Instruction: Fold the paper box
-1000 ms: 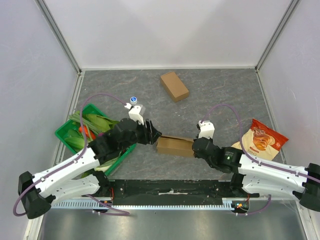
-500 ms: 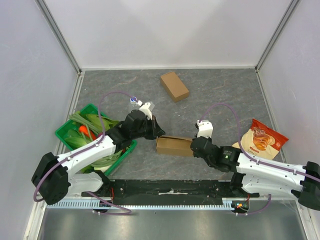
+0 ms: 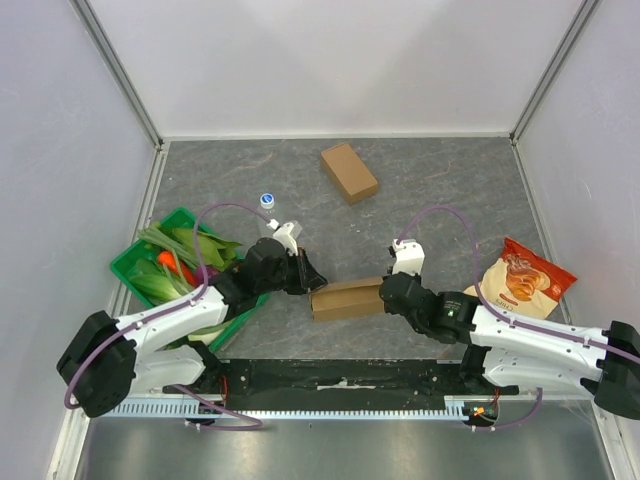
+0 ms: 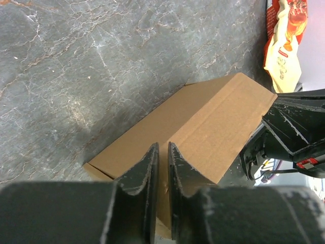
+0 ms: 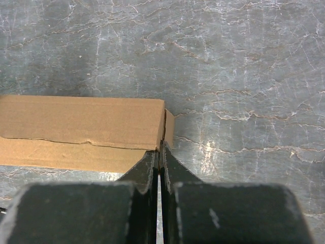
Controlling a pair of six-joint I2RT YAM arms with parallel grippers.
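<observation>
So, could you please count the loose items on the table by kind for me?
Cardboard boxes: 2, the near box and the far box
Snack bag: 1
Green basket of vegetables: 1
Small bottle: 1
Total: 5

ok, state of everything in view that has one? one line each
paper box: lying flat, formed, end tab not tucked.
left gripper: jaws nearly shut, apparently pinching the paper box's left end.
right gripper: jaws shut, tips at the end tab.
second box: closed, lying flat at the back.
snack bag: lying flat, looks sealed.
green basket: full of vegetables.
small bottle: upright, capped.
</observation>
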